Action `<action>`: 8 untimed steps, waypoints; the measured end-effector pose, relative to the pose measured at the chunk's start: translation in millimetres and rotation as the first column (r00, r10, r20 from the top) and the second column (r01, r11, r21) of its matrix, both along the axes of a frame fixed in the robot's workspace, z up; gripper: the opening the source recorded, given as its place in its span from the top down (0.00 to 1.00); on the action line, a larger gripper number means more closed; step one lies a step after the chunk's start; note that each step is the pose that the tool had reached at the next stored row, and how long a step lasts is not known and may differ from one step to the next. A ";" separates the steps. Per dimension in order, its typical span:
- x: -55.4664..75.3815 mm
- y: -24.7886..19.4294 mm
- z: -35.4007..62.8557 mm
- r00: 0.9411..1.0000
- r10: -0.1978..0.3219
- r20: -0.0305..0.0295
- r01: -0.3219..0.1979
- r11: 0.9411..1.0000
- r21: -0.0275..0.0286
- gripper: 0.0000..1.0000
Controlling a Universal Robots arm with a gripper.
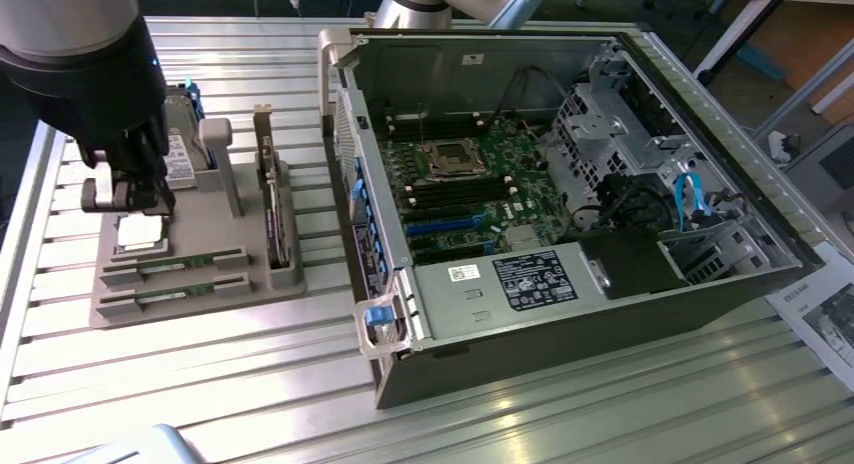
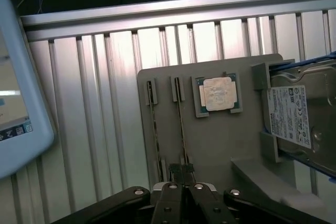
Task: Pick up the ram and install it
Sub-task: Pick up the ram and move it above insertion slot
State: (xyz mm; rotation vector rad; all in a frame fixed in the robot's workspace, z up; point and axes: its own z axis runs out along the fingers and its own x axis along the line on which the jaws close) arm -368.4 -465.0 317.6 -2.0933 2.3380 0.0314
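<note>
Two rams, thin green sticks, lie edge-up in the slots of a grey holder tray (image 1: 200,309): one ram (image 1: 176,265) (image 2: 181,124) sits nearer the CPU, and the other ram (image 1: 171,296) (image 2: 153,124) is beside it. My gripper (image 1: 131,206) (image 2: 181,170) hangs over the tray, above the silver CPU (image 1: 140,234) (image 2: 218,94). In the wrist view its fingertips sit together in line with the end of the nearer ram. It is shut and holds nothing. The open computer case (image 1: 561,314) with its motherboard (image 1: 467,184) lies at the exterior view's right.
A hard drive (image 1: 183,134) (image 2: 294,119) stands in the tray's far end, and an upright dark expansion card (image 1: 274,219) stands on the side toward the case. A pale-rimmed screen (image 2: 13,98) is off the tray's other side. The slatted metal table (image 1: 200,384) runs all around.
</note>
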 end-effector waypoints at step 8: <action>-0.1 -3.1 -13.7 1.000 0.001 0.000 -0.001 1.000 0.000 0.90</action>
